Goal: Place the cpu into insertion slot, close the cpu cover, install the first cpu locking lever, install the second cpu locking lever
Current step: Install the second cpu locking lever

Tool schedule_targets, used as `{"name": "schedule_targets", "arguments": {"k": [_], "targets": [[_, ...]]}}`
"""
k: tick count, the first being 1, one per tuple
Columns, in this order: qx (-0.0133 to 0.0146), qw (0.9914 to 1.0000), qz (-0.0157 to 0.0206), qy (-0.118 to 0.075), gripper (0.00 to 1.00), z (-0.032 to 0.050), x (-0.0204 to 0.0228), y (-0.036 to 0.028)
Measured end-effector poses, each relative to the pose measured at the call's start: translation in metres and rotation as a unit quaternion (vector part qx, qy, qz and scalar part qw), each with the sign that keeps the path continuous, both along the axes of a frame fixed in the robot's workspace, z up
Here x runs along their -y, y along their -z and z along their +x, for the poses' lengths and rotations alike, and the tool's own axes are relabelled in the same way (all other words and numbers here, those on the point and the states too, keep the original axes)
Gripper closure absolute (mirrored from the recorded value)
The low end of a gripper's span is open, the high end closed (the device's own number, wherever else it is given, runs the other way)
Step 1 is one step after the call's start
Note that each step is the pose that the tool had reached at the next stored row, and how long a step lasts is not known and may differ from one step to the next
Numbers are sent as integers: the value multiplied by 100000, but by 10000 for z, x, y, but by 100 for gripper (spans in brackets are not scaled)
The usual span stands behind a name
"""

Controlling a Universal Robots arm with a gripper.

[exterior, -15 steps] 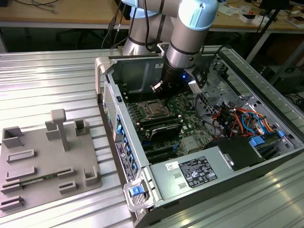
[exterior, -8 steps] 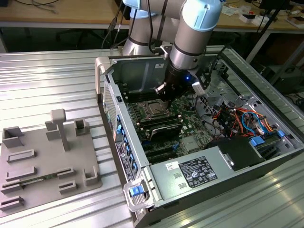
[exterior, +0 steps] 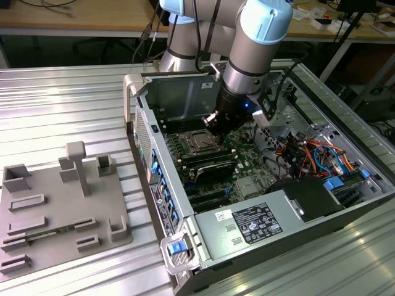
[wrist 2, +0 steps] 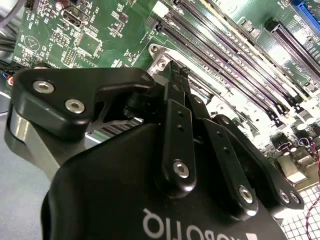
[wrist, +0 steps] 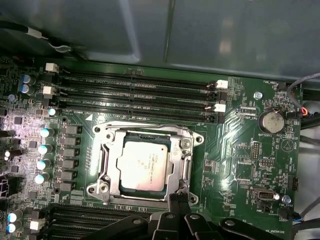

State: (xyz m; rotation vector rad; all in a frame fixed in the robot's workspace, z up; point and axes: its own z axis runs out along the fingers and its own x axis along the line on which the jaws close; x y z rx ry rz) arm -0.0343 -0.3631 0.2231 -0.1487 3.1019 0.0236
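The cpu lies flat in the insertion slot on the green motherboard, silver-grey top up. The cpu cover is down around it as a silvery frame. A thin metal lever runs along one side of the socket. My gripper is shut, its black fingertips together at the socket's edge by the end of that lever; whether they pinch it is hidden. In the second wrist view the gripper points down at the socket's corner. The exterior view has the gripper just above the cpu inside the case.
Long black memory slots flank the socket. A coin battery sits nearby. The power-supply box and coloured cables fill the case on the exterior view's right. A grey fixture plate lies on the exterior view's left.
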Motion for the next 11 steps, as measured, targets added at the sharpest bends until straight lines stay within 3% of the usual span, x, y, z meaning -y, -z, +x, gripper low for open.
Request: {"name": "schedule_targets", "arguments": {"k": [11], "targets": [[2,100000,0,0,89,0,17,0]]}}
